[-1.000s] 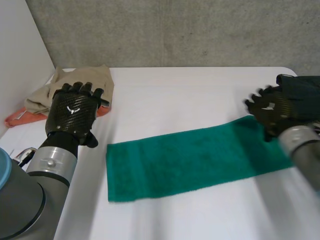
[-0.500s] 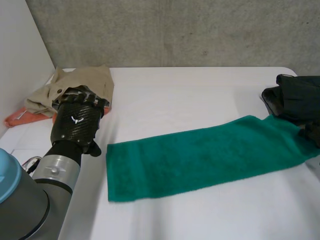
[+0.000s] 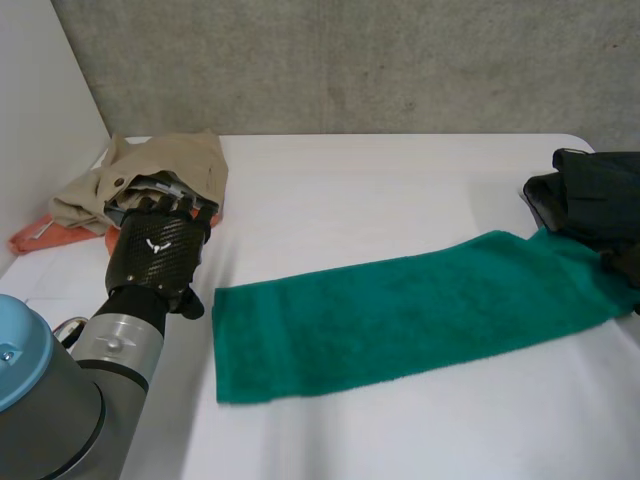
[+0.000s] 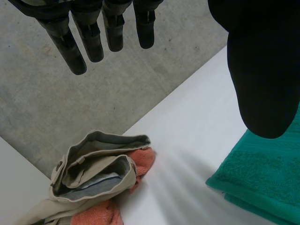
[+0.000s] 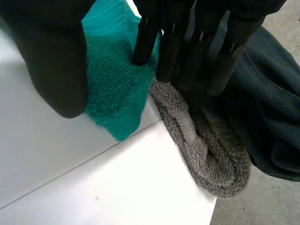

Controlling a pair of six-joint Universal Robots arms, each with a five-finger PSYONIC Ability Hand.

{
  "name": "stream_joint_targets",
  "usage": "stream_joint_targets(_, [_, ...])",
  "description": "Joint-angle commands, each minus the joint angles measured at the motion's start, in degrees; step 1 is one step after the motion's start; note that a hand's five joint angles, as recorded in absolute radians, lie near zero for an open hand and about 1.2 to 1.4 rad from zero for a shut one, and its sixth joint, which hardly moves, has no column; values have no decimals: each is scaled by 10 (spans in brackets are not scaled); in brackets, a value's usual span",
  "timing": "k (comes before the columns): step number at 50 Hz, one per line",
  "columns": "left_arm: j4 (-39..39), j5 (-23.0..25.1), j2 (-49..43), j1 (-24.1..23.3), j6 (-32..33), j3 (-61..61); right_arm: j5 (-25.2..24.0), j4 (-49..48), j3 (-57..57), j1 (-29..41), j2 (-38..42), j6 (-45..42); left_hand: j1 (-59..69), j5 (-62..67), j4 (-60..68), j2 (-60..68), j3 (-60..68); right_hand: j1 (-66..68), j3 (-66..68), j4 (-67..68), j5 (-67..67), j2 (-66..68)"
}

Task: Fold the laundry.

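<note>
A green towel (image 3: pixel 400 310) lies flat as a long strip across the white table (image 3: pixel 380 180). My left hand (image 3: pixel 155 255) hovers just off the towel's left end, open, its fingers (image 4: pixel 89 33) straight and holding nothing; the towel's left corner (image 4: pixel 262 178) lies beyond its thumb. My right hand (image 3: pixel 628 268) is at the towel's right end by the table's edge. In the right wrist view its fingers (image 5: pixel 145 42) rest on the green corner (image 5: pixel 112 93) while the thumb stands apart on the other side, so the corner lies between them without being pinched.
A beige garment (image 3: pixel 150 175) on an orange cloth (image 3: pixel 40 235) lies at the back left, near my left hand. A dark garment (image 3: pixel 590 195) and a rolled grey towel (image 5: pixel 206 150) sit at the table's right edge, right beside the green corner.
My right arm has swung out to the right edge, and its hand has come down on the towel's right end with fingers curling in. My left hand has dropped slightly.
</note>
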Motion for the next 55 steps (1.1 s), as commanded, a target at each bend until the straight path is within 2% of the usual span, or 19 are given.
stream_joint_targets(1, [0,0,0,0,0,0,1,-1,-23,0,22,0,-21,-14,-13,-14,-16,423,425,424,425,427])
stream_joint_targets(8, [-1,0,7,0,0,-1,30,12,-17,-1,13,-1,-23,-15,-15,-16,-18,425,426,425,426,428])
stream_joint_targets(14, [-5,0,20,2,0,-1,105,80,-14,20,-65,1,-23,-15,-15,-16,-18,425,426,425,426,428])
stream_joint_targets(17, [-5,1,43,6,1,-5,148,106,-22,95,-98,6,-23,-15,-15,-16,-18,425,426,425,426,428])
stream_joint_targets(21, [-6,0,68,14,1,-5,228,109,-46,230,-117,44,-25,-17,-16,-17,-19,425,426,425,426,428])
stream_joint_targets(23, [-7,1,83,23,1,-6,243,109,-57,271,-119,56,-25,-17,-16,-17,-20,425,426,425,426,428])
stream_joint_targets(24, [-7,1,89,26,1,-6,254,106,-71,317,-120,67,-25,-17,-16,-17,-20,425,426,425,426,428])
stream_joint_targets(31, [-7,1,120,49,1,-8,258,59,-108,488,-118,93,-25,-17,-16,-17,-20,425,426,425,426,428])
stream_joint_targets(33, [-7,1,125,50,1,-11,255,29,-109,557,-108,87,-25,-17,-16,-17,-20,425,426,425,426,428])
stream_joint_targets(35, [-7,1,129,51,-2,-18,244,-7,-109,626,-79,85,-25,-17,-16,-17,-20,425,426,425,426,428])
stream_joint_targets(38, [-7,2,130,51,-4,-26,227,-33,-101,693,-36,84,-26,-19,-18,-19,-21,425,426,425,426,428])
stream_joint_targets(42, [-6,8,129,53,-6,-33,212,-38,-94,743,12,71,-26,-19,-18,-19,-21,425,426,425,426,428])
stream_joint_targets(47, [-4,21,126,53,-7,-34,211,-38,-87,750,26,63,-26,-19,-18,-19,-21,425,426,425,426,428])
stream_joint_targets(49, [-3,26,121,53,-7,-30,210,-37,-80,747,19,65,-26,-19,-18,-19,-21,303,305,304,305,306])
stream_joint_targets(50, [-1,27,121,53,-7,-30,205,-38,-68,747,10,73,-26,-19,-18,-19,-21,119,121,120,121,122])
stream_joint_targets(55, [3,33,105,46,-7,-15,207,-50,-28,732,-27,79,-25,-17,-16,-17,-20,-217,-215,-216,-215,-214])
